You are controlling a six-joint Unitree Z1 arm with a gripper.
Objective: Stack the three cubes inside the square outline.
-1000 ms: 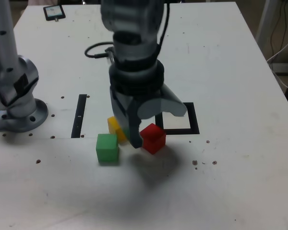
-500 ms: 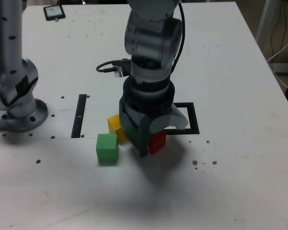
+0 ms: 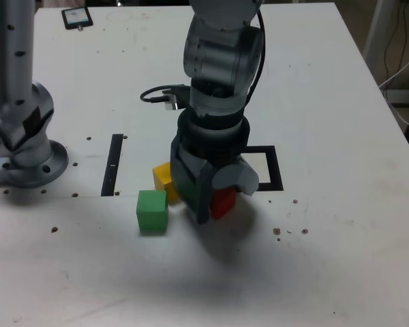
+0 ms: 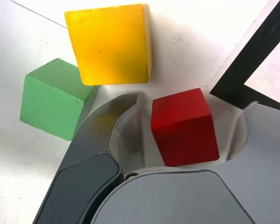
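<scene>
The red cube (image 3: pixel 224 202) (image 4: pixel 184 127) rests on the white table between my gripper's (image 3: pixel 217 201) (image 4: pixel 189 106) two fingers. In the wrist view a narrow gap shows on each side of it, so the jaws stand open around it. The yellow cube (image 3: pixel 163 178) (image 4: pixel 109 44) sits just off the exterior view's left of the gripper. The green cube (image 3: pixel 152 210) (image 4: pixel 51 99) lies beside it, nearer the front edge. The square outline (image 3: pixel 273 168) (image 4: pixel 245 56) lies just behind and to the exterior view's right of the red cube, partly hidden by the arm.
A thin black strip (image 3: pixel 114 163) lies left of the cubes in the exterior view. The arm's grey base (image 3: pixel 24 136) stands at the far left. A small dark device (image 3: pixel 76 17) lies at the back, and a cable (image 3: pixel 157 95) hangs off the arm.
The arm has come down over the red cube, and the jaws have narrowed around it. The cubes have stayed in place.
</scene>
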